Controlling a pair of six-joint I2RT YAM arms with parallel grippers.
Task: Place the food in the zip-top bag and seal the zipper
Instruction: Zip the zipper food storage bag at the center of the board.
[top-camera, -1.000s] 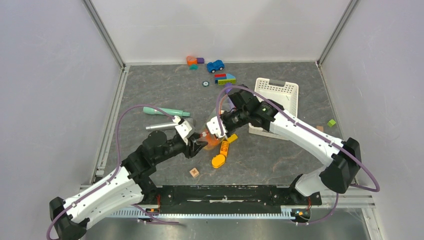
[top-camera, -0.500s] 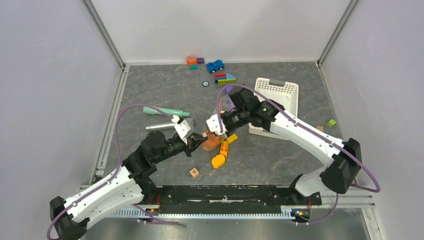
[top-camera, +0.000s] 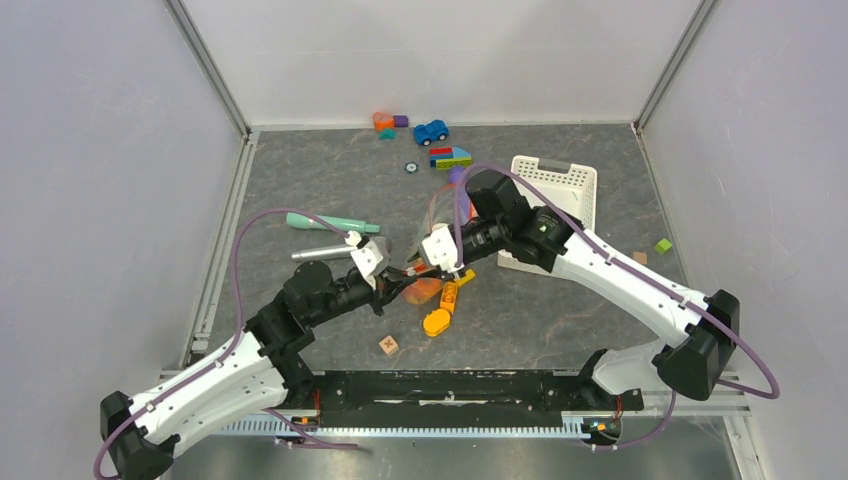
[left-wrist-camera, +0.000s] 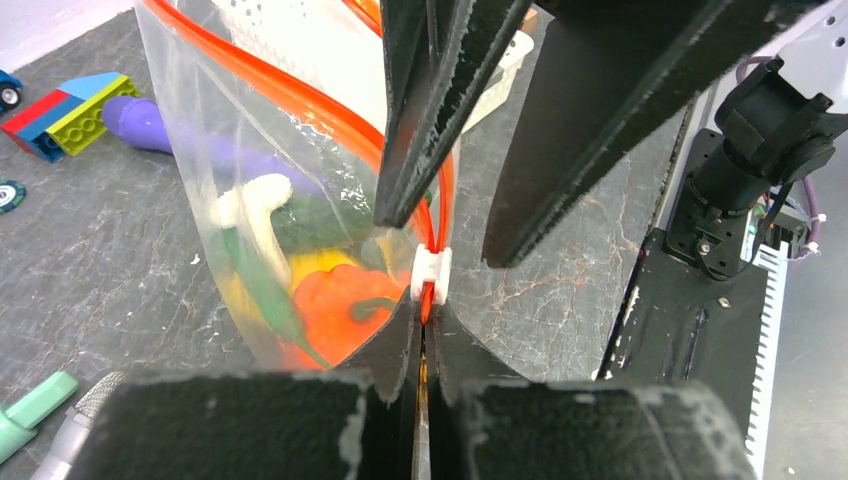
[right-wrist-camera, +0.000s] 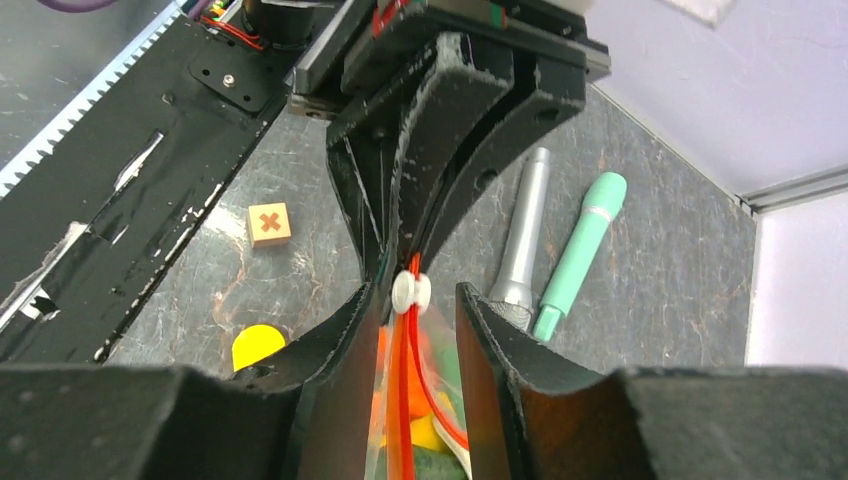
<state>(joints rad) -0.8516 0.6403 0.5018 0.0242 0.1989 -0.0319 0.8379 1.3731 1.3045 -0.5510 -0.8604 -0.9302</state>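
While the zip-top bag (left-wrist-camera: 200, 150) is held upright over the middle of the table (top-camera: 330, 190), its orange-red zipper (left-wrist-camera: 300, 100) is pinched at one end by the left gripper (left-wrist-camera: 422, 318), whose fingers are pressed together on the strip just beside a white slider (left-wrist-camera: 431, 272). The right gripper (right-wrist-camera: 415, 292) is seen with fingers apart, one on either side of the slider. The food (left-wrist-camera: 330, 300), an orange pumpkin among yellow, green and white pieces, is contained inside the bag.
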